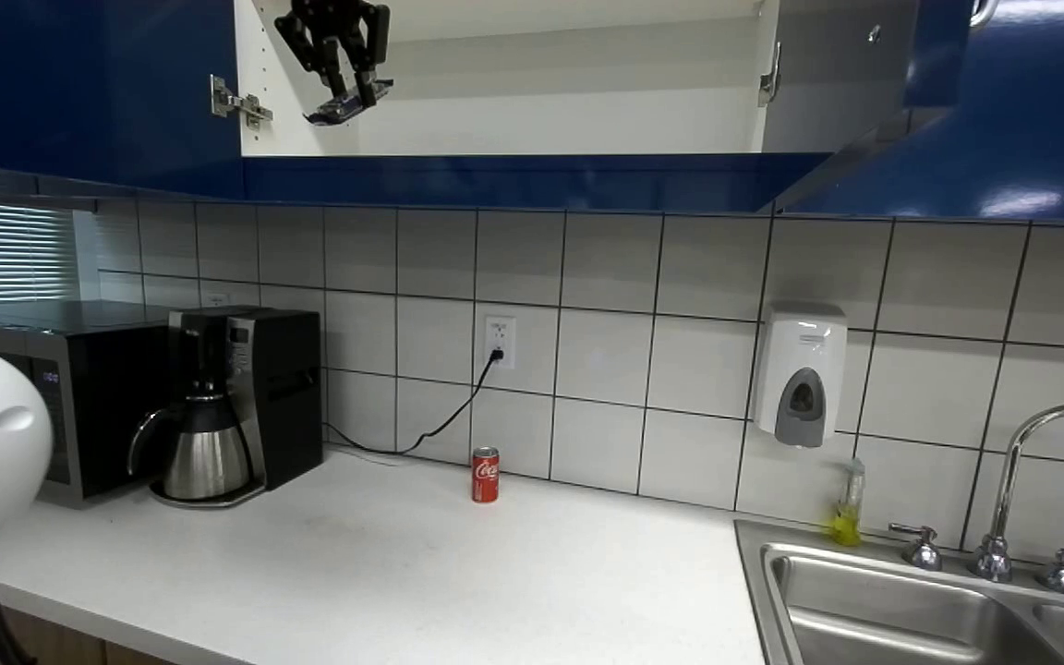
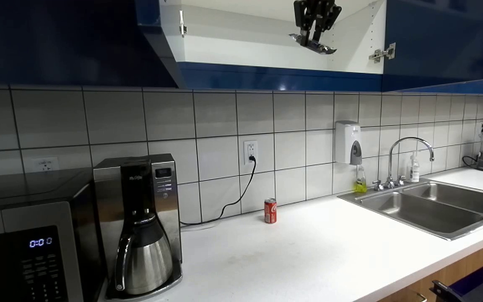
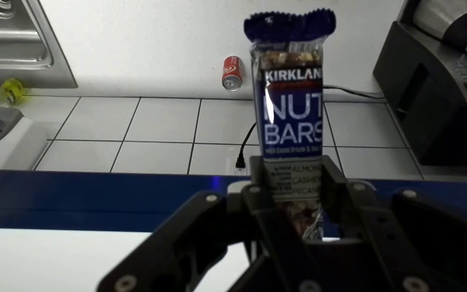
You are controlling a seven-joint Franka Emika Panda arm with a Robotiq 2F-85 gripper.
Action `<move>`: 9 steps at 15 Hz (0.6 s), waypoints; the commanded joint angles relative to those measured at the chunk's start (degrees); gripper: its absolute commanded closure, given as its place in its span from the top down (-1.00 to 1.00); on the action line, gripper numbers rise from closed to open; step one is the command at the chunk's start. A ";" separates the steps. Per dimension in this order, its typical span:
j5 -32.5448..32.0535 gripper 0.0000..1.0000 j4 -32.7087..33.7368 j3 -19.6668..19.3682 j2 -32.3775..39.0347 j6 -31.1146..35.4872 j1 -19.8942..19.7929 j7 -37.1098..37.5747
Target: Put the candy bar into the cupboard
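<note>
The candy bar is a small flat wrapped bar with a blue and clear wrapper; it shows in the wrist view (image 3: 292, 113) and in both exterior views (image 1: 333, 111) (image 2: 325, 48). My gripper (image 3: 293, 174) is shut on the bar's sides, and the bar's near end is partly hidden by the fingers. In both exterior views the gripper (image 1: 354, 95) (image 2: 310, 42) hangs at the top, holding the bar slightly tilted in front of the cupboard's opening, above its lower edge. The cupboard (image 1: 532, 180) (image 2: 279, 75) stands open with a white interior; its blue edge shows in the wrist view (image 3: 95, 198).
An open blue door (image 1: 89, 92) (image 2: 434, 37) stands at each side of the opening. Below on the white counter are a red can (image 1: 485, 476), a coffee maker (image 1: 287, 397) and a microwave (image 2: 27, 243). A soap dispenser (image 1: 802, 369) hangs on the wall near the sink (image 1: 758, 573).
</note>
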 commanded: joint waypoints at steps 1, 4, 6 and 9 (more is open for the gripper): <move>-0.37 -0.80 5.05 1.08 4.20 1.35 -0.56 2.47; -0.48 -0.80 6.98 1.21 6.59 4.35 -0.50 3.05; -0.98 -0.80 8.34 1.44 8.34 5.96 -0.58 3.37; -1.53 -0.80 10.44 1.67 10.87 8.11 -0.67 4.21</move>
